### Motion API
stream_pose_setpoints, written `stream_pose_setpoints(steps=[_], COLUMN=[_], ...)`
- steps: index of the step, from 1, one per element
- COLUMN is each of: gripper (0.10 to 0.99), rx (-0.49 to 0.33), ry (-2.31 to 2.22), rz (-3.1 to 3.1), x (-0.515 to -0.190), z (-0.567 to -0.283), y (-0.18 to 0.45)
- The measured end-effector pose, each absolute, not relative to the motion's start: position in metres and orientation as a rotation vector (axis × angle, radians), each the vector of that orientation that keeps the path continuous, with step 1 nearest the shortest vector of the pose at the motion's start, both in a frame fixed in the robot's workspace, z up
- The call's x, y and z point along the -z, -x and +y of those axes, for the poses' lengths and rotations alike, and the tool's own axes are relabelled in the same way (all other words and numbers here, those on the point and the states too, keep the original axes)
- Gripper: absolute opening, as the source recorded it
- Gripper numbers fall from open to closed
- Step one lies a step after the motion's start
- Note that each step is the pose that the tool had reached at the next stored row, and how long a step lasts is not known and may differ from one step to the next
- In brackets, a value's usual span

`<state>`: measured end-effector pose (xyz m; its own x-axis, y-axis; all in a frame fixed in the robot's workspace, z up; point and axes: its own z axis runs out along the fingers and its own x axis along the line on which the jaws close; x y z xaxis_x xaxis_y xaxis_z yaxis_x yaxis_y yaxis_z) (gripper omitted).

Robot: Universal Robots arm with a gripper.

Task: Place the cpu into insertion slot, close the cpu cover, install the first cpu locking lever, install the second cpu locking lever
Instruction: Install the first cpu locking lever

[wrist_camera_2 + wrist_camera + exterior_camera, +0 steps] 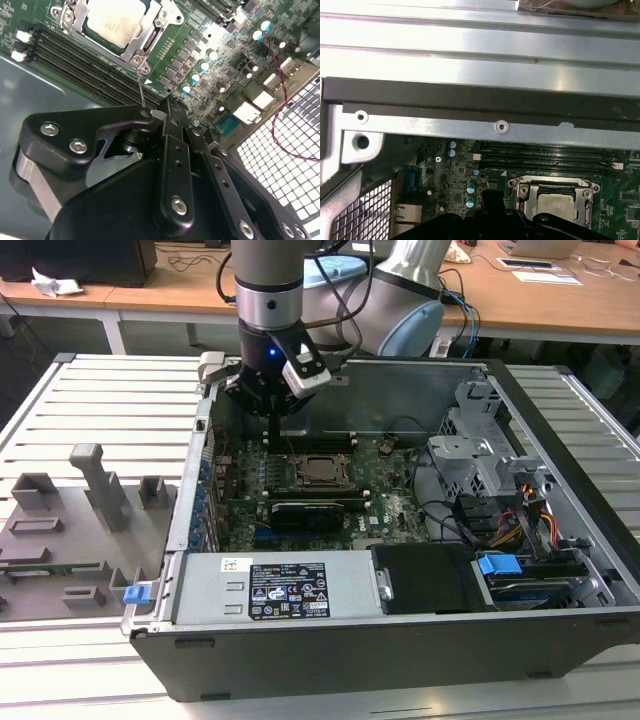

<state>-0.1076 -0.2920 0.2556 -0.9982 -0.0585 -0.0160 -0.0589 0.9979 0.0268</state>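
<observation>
Just beside the insertion slot [300,468], the end effector [272,428] is closed on a thin locking lever [141,85]. The cpu [111,20] sits in that slot, under the lowered cpu cover [148,42].

Bright even light, glare on slatted table [555,75], soft shadows

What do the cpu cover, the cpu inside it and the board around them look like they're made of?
The cpu cover looks like bare stamped metal, probably steel: silvery, with bright glints. The cpu shows a face that seems metal too, paler and matte. The motherboard looks like green-coated circuit board, glossy between its parts.
</observation>
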Motion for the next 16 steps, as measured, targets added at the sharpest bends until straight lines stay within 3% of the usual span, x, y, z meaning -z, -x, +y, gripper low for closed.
stream_pose_setpoints(steps=[16], gripper=[0.106], rx=[-0.039], ry=[0.094], rz=[3.131], x=[-0.251], z=[-0.29], y=[0.051])
